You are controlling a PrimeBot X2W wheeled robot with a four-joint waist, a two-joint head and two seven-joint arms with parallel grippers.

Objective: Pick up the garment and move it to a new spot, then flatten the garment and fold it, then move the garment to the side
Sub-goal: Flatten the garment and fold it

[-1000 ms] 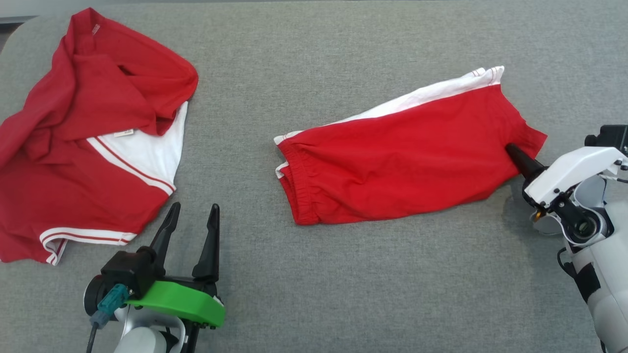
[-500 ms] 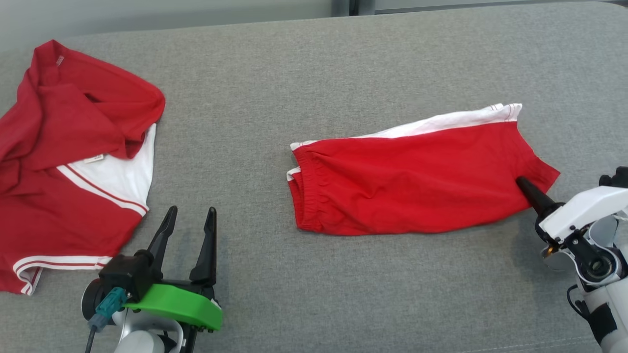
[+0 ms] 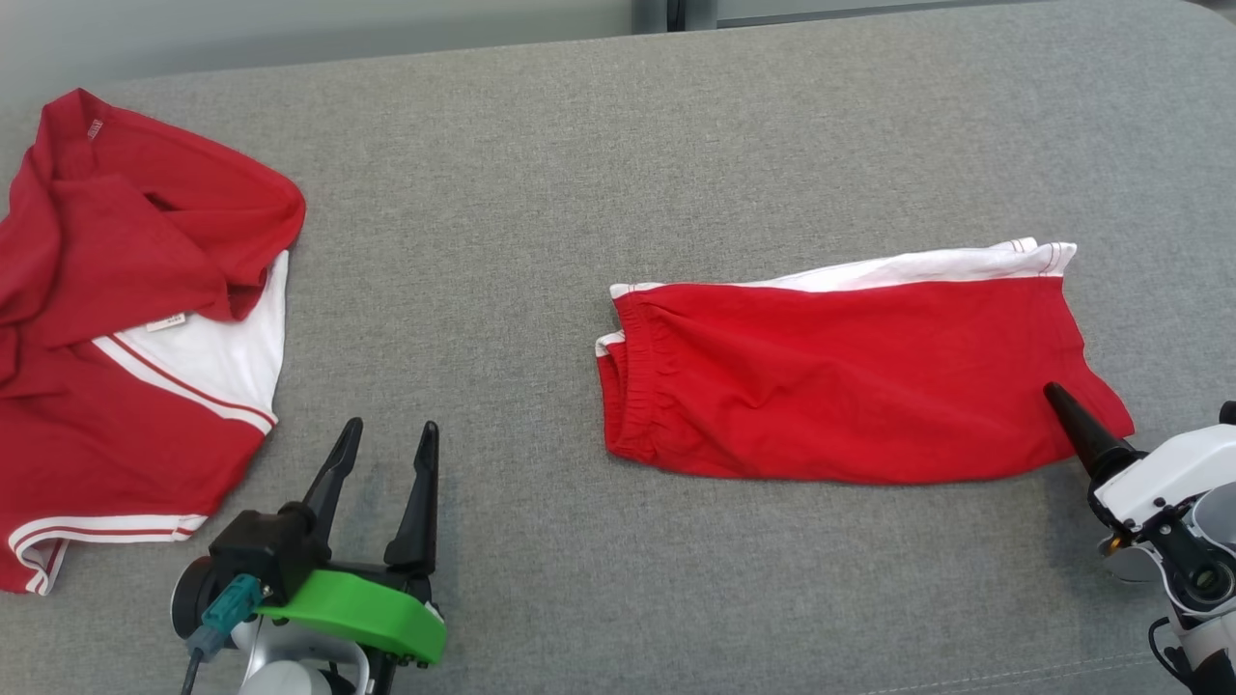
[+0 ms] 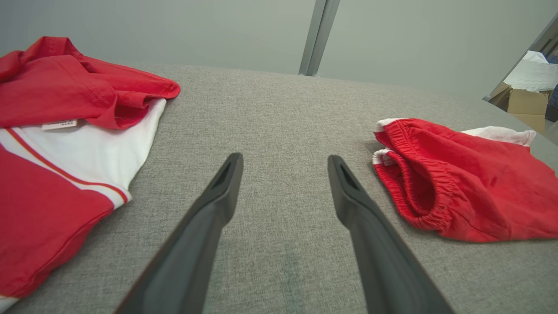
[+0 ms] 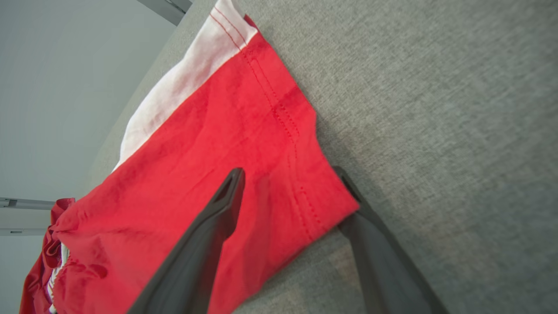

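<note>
Holding fingers (image 5: 218, 209) of the right gripper (image 5: 288, 173) apart, straddling the near right corner of the red shorts (image 3: 850, 386), one lying over the cloth, the other sitting at the hem's edge. Lying flat on the gray cushion (image 3: 579, 174), right of centre, waistband pointing left. Hovering at the lower left with the left gripper (image 3: 391, 428), fingers parted, gripping nothing. Leaving the crumpled red-and-white shirt (image 3: 116, 290) lying far left, well apart.

The left gripper (image 3: 390, 427) had black fingers (image 3: 417, 502), a green bracket (image 3: 357, 603) and a teal plug (image 3: 224, 603); the right gripper (image 5: 287, 171) wore a white shell (image 3: 1164, 473).
</note>
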